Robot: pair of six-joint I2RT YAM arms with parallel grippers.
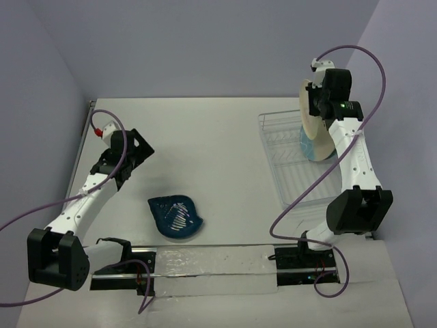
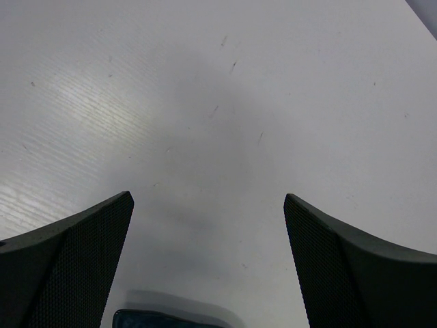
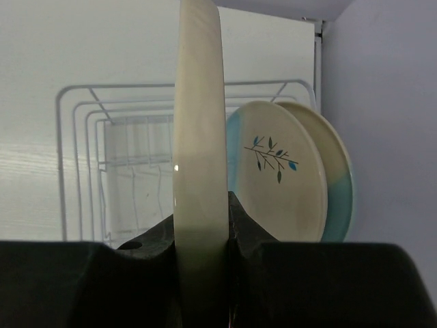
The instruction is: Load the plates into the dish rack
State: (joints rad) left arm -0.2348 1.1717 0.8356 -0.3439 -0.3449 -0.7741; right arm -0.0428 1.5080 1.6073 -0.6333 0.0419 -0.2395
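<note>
Presently: right claw (image 3: 201, 236) clamped on pale yellow plate (image 3: 199, 123), upright on edge over dish rack (image 3: 60, 157), just beside racked sprig plates (image 3: 273, 171); left claw (image 2: 208, 198) wide, empty.

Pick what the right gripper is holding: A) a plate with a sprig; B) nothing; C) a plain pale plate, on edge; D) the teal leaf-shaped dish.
C: the right gripper is shut on the plain pale plate, held upright by the dish rack.
</note>
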